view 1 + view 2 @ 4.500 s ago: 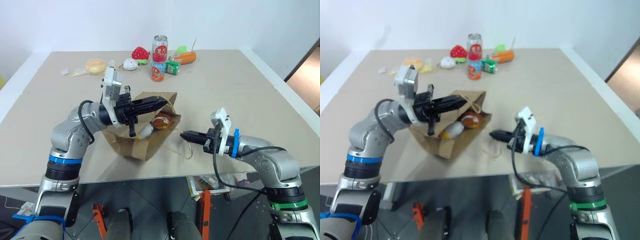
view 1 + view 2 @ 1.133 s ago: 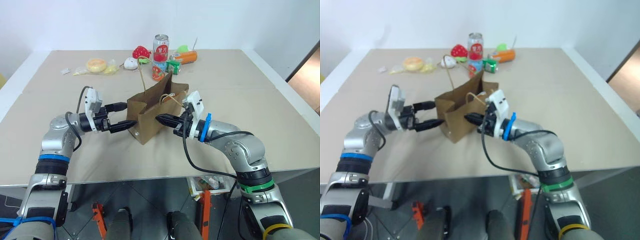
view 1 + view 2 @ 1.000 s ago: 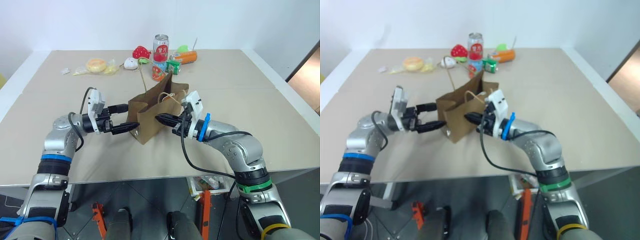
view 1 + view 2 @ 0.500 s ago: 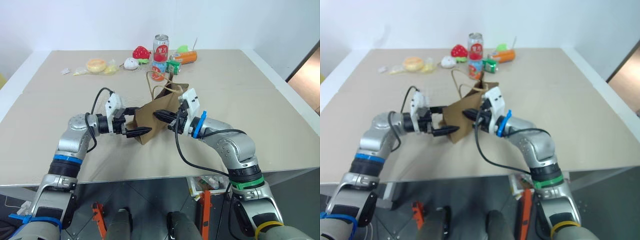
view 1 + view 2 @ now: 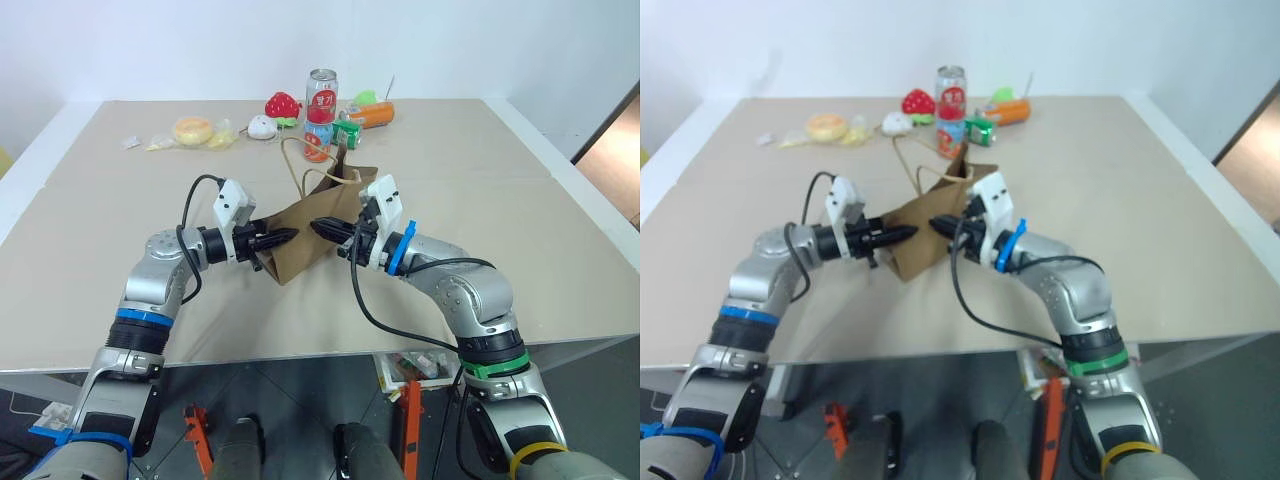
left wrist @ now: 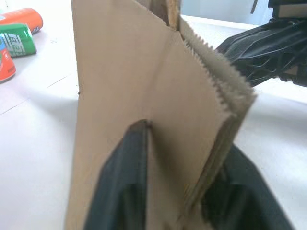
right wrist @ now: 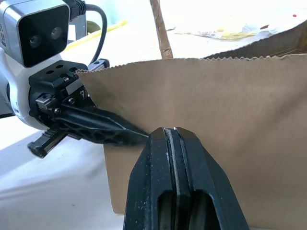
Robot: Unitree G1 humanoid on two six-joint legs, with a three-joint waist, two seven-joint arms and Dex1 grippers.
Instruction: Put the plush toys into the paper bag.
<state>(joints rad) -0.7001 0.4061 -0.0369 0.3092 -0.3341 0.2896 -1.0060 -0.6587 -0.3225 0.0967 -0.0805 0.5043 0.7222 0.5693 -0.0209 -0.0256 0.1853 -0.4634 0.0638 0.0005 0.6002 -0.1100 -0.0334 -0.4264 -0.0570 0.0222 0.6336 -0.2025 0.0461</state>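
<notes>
Now left gripper's fingers close on paper bag (image 5: 305, 235) edge, right gripper's are shut against its outside.

The bag (image 5: 310, 235) stood mid-bench (image 5: 520, 220), flanked at 9 and 3 o'clock by the left gripper (image 5: 285, 237) and right gripper (image 5: 320, 227). Cans (image 5: 320, 115) and toys (image 5: 283, 105) crowded 12 o'clock; bare bench lay at 6 o'clock and both sides.

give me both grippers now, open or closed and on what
Left gripper: partly open on the edge of the paper bag.
Right gripper: shut on nothing, against the bag's paper.
</notes>
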